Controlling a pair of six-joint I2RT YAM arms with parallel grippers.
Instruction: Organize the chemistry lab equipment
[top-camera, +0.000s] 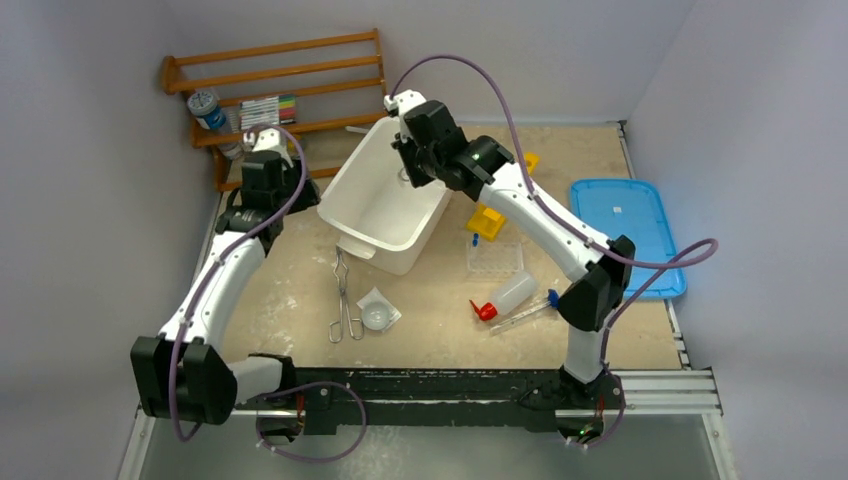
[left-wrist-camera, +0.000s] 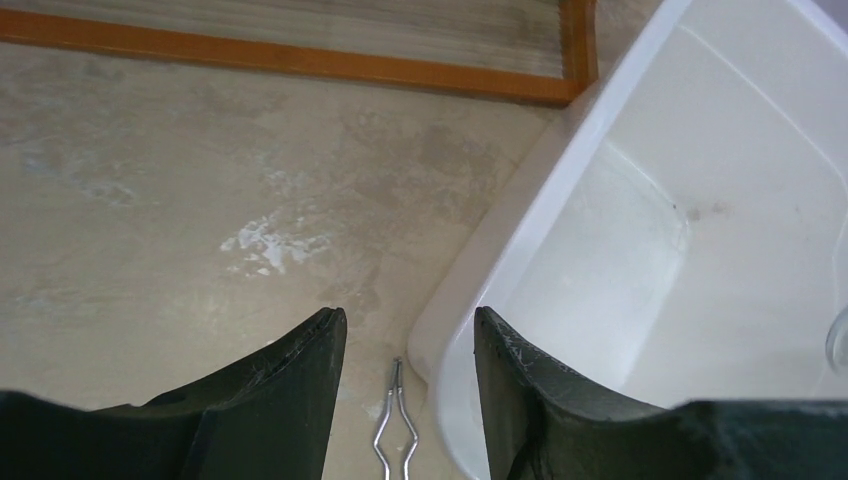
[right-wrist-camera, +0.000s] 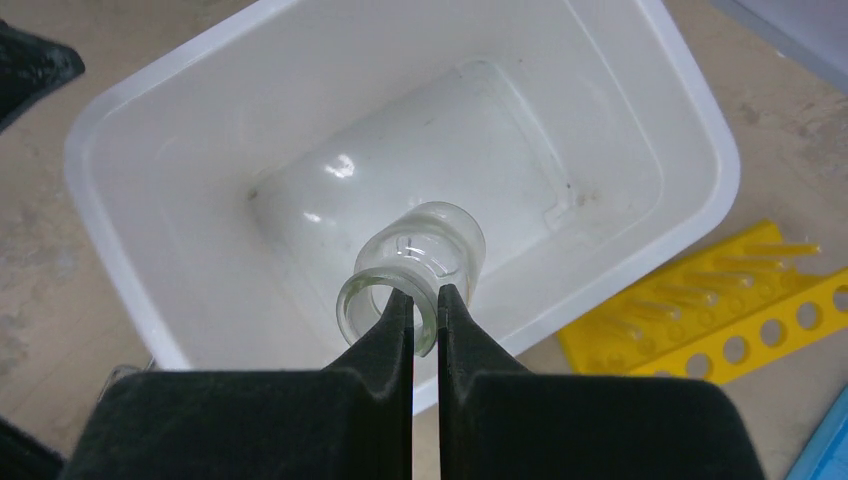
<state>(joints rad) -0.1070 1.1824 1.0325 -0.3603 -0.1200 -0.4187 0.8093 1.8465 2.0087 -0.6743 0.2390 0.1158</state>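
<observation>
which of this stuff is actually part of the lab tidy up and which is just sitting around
Part of the job:
glass jar, squeeze bottle, dish in packet, tongs, blue-ended tube, white tub (likely where they go)

Just lying about:
coloured markers, wooden rack, blue lid

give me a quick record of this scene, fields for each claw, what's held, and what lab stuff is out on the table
right claw: shut on the rim of the tiny clear glass jar
jar position: over the inside of the white tub
left claw: open, nothing between its fingers, at the tub's corner
on the table: metal tongs, round dish in packet, squeeze bottle with red cap, blue-ended tube
</observation>
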